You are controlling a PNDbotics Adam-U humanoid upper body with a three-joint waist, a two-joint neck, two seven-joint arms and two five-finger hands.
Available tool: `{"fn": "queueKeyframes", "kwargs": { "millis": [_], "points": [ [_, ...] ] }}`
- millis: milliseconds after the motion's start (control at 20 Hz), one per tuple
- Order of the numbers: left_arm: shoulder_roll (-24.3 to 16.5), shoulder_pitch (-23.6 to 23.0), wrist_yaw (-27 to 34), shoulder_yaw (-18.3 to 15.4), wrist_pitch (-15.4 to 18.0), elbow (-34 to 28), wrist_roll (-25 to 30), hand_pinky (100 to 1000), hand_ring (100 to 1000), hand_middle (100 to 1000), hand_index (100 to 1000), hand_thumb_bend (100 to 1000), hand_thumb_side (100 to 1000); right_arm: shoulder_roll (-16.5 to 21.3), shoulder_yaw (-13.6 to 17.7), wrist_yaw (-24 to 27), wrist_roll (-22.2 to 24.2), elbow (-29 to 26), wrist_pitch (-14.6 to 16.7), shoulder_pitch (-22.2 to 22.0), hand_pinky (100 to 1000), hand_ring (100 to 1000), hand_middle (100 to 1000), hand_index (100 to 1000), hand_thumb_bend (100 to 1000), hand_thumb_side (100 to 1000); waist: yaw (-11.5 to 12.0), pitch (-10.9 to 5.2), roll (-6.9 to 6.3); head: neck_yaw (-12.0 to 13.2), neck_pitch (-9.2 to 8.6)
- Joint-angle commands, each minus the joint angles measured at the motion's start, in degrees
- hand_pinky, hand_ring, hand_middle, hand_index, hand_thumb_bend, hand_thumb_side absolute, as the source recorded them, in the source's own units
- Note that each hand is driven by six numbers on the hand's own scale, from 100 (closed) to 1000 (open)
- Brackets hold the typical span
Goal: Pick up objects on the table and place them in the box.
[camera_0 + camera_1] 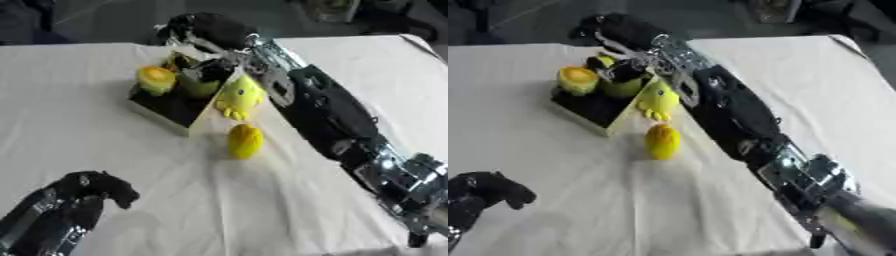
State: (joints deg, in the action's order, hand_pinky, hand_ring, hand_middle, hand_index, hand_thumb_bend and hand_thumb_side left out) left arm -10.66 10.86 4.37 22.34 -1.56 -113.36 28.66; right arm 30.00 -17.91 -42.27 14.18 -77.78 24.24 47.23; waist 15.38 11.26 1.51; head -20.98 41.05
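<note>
You are working at what looks like a robot test or lab setup, not a home. Your counter [105, 165] is draped in a plain white cloth, creased in places, with a small box [179, 107] of toy-like yellow and green things set out as props. Beyond the far edge you see bare grey floor [105, 22] and dark, blurred equipment [785, 10].
</note>
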Motion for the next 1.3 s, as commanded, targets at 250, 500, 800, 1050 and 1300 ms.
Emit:
{"fn": "queueKeyframes", "kwargs": {
  "millis": [250, 500, 800, 1050, 1300],
  "points": [
    [-1.4, -0.9, -0.9, -0.8, 0.0, -1.2, -0.7, 721, 685, 519, 729, 100, 669, 10.5, 3.3, 13.7, 11.1, -18.5, -0.2, -8.1, 711, 769, 826, 936, 100, 153, -1.2, -1.5, 0.15, 1.2, -0.49],
    [-1.7, -1.5, -1.4, -1.1, 0.1, -1.2, -1.0, 720, 685, 518, 729, 100, 672, 13.1, 5.5, 13.8, 17.7, -24.3, -0.4, -14.7, 762, 815, 897, 971, 100, 141, -1.7, -1.92, 0.14, 1.8, -0.64],
    [-1.6, -1.9, -1.7, -1.2, 0.2, -1.2, -1.2, 720, 684, 518, 729, 100, 674, 12.2, 5.9, 7.8, 19.0, -19.8, -0.4, -17.1, 789, 842, 938, 988, 100, 220, -2.0, -1.94, -0.15, 1.8, -0.83],
    [-1.5, -1.9, -1.9, -1.1, 0.2, -1.2, -1.1, 720, 684, 518, 729, 100, 677, 11.8, 3.9, 4.9, 22.5, -17.7, 3.4, -17.9, 823, 871, 967, 1000, 100, 325, -2.0, -1.84, -0.15, 1.8, -0.74],
    [-1.5, -1.9, -2.0, -1.1, 0.2, -1.2, -1.1, 720, 684, 517, 729, 100, 677, 11.0, 2.5, -0.2, 26.1, -14.8, 7.0, -17.6, 840, 889, 985, 1000, 151, 328, -2.0, -1.81, -0.24, 1.6, -0.8]
  ]
}}
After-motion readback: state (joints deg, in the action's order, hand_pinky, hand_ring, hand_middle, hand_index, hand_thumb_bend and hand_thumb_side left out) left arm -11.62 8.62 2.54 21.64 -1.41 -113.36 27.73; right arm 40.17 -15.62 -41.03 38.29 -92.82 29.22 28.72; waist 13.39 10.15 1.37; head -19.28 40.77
